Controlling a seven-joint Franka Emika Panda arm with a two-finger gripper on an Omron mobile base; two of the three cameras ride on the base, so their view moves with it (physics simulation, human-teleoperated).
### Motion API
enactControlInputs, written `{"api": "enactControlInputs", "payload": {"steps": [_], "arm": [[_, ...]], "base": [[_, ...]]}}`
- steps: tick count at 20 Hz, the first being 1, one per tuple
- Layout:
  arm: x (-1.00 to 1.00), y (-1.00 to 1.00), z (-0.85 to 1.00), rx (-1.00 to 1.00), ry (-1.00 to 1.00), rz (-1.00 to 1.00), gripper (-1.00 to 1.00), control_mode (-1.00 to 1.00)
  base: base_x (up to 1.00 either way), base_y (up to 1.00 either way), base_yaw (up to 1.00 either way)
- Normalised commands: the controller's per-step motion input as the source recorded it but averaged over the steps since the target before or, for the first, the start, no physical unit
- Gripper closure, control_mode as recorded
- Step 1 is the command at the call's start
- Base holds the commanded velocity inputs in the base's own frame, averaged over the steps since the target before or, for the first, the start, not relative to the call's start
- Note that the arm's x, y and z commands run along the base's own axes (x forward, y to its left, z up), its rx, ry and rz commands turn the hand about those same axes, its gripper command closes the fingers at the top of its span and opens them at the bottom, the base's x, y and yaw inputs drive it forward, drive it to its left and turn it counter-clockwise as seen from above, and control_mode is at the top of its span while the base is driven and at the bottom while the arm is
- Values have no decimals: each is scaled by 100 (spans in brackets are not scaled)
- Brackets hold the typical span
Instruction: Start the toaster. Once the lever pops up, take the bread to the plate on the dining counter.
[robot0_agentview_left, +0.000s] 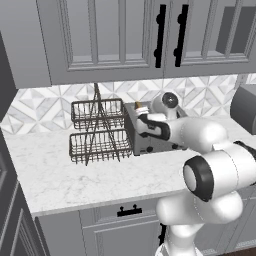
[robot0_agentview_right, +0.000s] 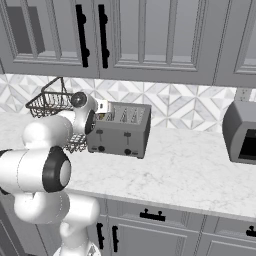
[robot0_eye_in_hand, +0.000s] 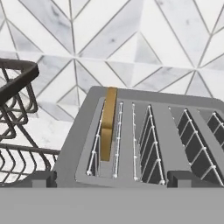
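The brushed-steel toaster (robot0_eye_in_hand: 164, 127) stands on the marble worktop against the tiled backsplash, also seen as the toaster (robot0_agentview_right: 120, 131) and the toaster (robot0_agentview_left: 137, 142), partly behind my arm. The bread (robot0_eye_in_hand: 108, 122), a tan slice, stands upright in the slot nearest the wire rack, its top edge sticking out. My gripper (robot0_eye_in_hand: 111, 179) hovers just above the toaster's near top edge, open wide, with one fingertip to each side and nothing between them. The plate and the dining counter are out of view.
A two-tier wire basket rack (robot0_agentview_left: 97, 132) stands right beside the toaster on its left. A dark boxy appliance (robot0_agentview_right: 241, 132) sits further right on the worktop. Wall cabinets (robot0_agentview_left: 125, 40) hang low overhead. Open marble worktop (robot0_agentview_right: 190, 165) lies in front of the toaster.
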Motion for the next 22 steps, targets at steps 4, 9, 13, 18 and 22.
{"api": "enactControlInputs", "payload": {"steps": [4, 9, 13, 18, 22], "arm": [[22, 0, -27, 0, 0, 0, -100, -100], [23, 0, -19, 0, -2, 0, -100, -100], [20, 0, -11, 0, -2, 0, -100, -100], [17, 0, -7, 0, -3, 0, -100, -100], [16, 0, 0, 0, -2, 0, -100, -100]], "base": [[0, 0, 0], [0, 0, 0], [0, 0, 0], [0, 0, 0], [0, 0, 0]]}}
